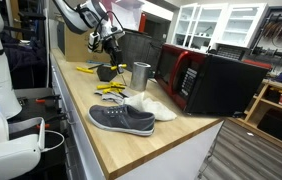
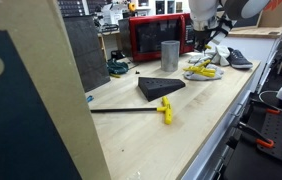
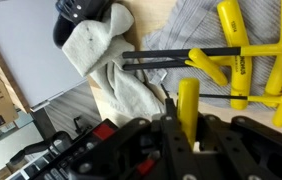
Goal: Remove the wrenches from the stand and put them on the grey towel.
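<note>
Wrenches [image 3: 233,60] lying on grey towel [image 3: 171,30] | claw [image 3: 188,125] pinching one yellow-handled wrench [image 3: 188,95] | handle print unreadable

Clear passage: bare tabletop [image 2: 171,140] along the front edge. Obstructions:
- microwave [image 2: 159,32] and steel cup [image 2: 169,55] along the rear edge
- stand [image 2: 161,88] and one loose wrench [image 2: 166,108] mid-tabletop
- shoe [image 2: 237,58] toward the far end, with the wrench pile [image 2: 201,72] beside it
- pincer [image 2: 207,48], clamped on a yellow wrench [image 3: 188,100], above the pile
</note>
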Robot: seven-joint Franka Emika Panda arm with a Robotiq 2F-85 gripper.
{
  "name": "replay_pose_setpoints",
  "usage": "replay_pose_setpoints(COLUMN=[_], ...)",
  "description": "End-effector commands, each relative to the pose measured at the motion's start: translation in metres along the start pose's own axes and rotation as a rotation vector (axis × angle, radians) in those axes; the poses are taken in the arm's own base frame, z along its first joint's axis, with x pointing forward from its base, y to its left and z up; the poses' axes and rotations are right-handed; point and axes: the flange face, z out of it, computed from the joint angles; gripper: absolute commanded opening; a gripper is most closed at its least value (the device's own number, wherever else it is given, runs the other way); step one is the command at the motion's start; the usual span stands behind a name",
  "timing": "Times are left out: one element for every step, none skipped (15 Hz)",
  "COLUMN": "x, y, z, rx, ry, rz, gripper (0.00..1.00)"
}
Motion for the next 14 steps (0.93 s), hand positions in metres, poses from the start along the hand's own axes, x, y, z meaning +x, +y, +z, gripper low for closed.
replay_pose_setpoints(x=[-0.001, -0.001, -0.002, -0.003, -0.003, -0.002, -0.001, 0.0, 0.001, 0.003, 0.006, 0.009, 0.012, 0.016], y=[-0.018, -0.022, -0.025, -0.026, -0.027, -0.027, -0.025, -0.024, -0.023, -0.02, -0.017, -0.012, -0.006, 0.003], z=[0.008, 0.009, 0.01, 0.009, 0.007, 0.004, -0.001, -0.008, -0.015, -0.024, -0.036, -0.048, -0.062, -0.077], rx=[0.024, 0.036, 0.051, 0.065, 0.083, 0.105, 0.129, 0.162, 0.192, 0.234, 0.281, 0.331, 0.383, 0.433], ry=[0.036, 0.032, 0.024, 0.018, 0.015, 0.013, 0.009, 0.003, -0.001, -0.005, -0.008, -0.01, -0.011, -0.008], rz=[0.005, 0.017, 0.029, 0.039, 0.049, 0.061, 0.079, 0.105, 0.129, 0.162, 0.2, 0.241, 0.284, 0.326], gripper=[0.03, 0.04, 0.36, 0.37, 0.44, 0.51, 0.59, 0.66, 0.73, 0.81, 0.88, 0.97, 1.0, 1.0])
